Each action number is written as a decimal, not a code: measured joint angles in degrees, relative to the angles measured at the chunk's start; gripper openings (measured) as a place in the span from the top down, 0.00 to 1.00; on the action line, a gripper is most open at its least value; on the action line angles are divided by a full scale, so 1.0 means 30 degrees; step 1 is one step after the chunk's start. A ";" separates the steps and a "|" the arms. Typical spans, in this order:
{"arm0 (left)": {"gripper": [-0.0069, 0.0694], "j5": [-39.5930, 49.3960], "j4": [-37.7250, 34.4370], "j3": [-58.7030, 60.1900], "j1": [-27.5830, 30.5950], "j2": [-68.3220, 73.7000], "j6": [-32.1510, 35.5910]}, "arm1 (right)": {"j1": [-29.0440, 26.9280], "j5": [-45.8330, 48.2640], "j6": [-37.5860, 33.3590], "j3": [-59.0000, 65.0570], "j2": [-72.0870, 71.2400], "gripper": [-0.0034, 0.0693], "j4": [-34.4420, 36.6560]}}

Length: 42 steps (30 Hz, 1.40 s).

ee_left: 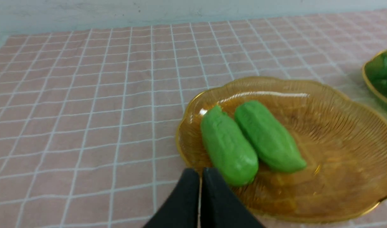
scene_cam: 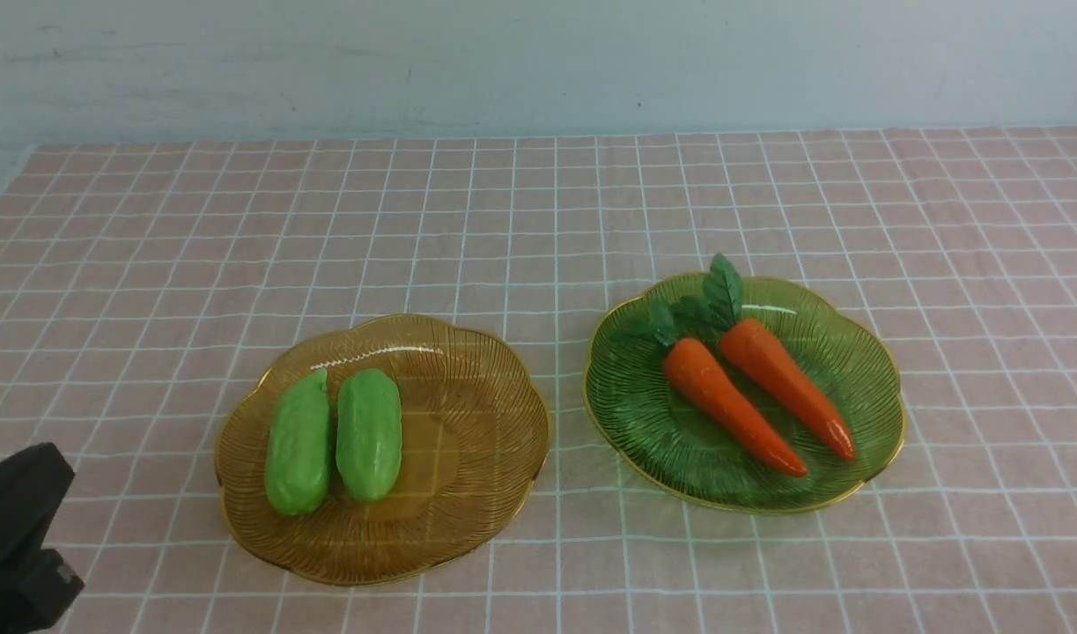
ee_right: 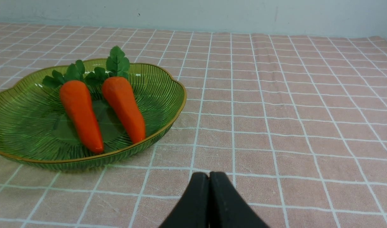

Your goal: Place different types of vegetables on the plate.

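Two light-green cucumbers point(scene_cam: 298, 443) point(scene_cam: 369, 434) lie side by side on the left part of an amber plate point(scene_cam: 485, 423). Two orange carrots point(scene_cam: 730, 405) point(scene_cam: 786, 384) with green tops lie on a green plate point(scene_cam: 864, 352) to its right. My left gripper point(ee_left: 200, 172) is shut and empty, high above the cloth, left of the amber plate and clear of the cucumbers. Its black body shows at the front view's lower left point(scene_cam: 18, 537). My right gripper point(ee_right: 209, 175) is shut and empty over the cloth, beside the green plate point(ee_right: 161, 91). It is out of the front view.
A pink cloth with a white grid point(scene_cam: 538, 202) covers the table. A pale wall point(scene_cam: 538, 62) runs along the far edge. The cloth's left edge shows at the far left point(scene_cam: 1, 185).
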 joint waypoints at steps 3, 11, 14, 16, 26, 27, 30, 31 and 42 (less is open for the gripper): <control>0.91 0.0124 0.1890 0.1096 0.0000 -0.1134 -0.1311 | 0.0000 0.0000 0.0000 0.0000 0.0000 0.97 0.0000; 0.91 0.1405 0.6054 0.2634 0.0000 -0.5083 -0.4720 | 0.0000 0.0006 0.0000 0.0000 0.0000 0.97 0.0000; 0.91 0.2445 0.6600 0.2634 0.0000 -0.5531 -0.5249 | 0.0000 0.0006 0.0000 0.0000 0.0000 0.97 0.0017; 0.91 0.3124 0.6602 0.2634 0.0018 -0.5571 -0.5330 | 0.0000 0.0006 0.0000 0.0000 0.0000 0.97 0.0017; 0.91 0.3642 0.6583 0.2634 0.0030 -0.5591 -0.5443 | 0.0000 0.0006 0.0000 0.0000 0.0000 0.97 0.0017; 0.91 0.3642 0.6583 0.2634 0.0030 -0.5591 -0.5443 | 0.0000 0.0006 0.0000 0.0000 0.0000 0.97 0.0017; 0.91 0.3642 0.6583 0.2634 0.0030 -0.5591 -0.5458 | 0.0000 0.0006 0.0000 0.0000 0.0000 0.97 0.0017; 0.91 0.3642 0.6583 0.2634 0.0030 -0.5591 -0.5458 | 0.0000 0.0006 0.0000 0.0000 0.0000 0.97 0.0032; 0.91 0.3642 0.6583 0.2634 0.0030 -0.5591 -0.5458 | 0.0000 0.0006 0.0000 0.0000 0.0000 0.97 0.0032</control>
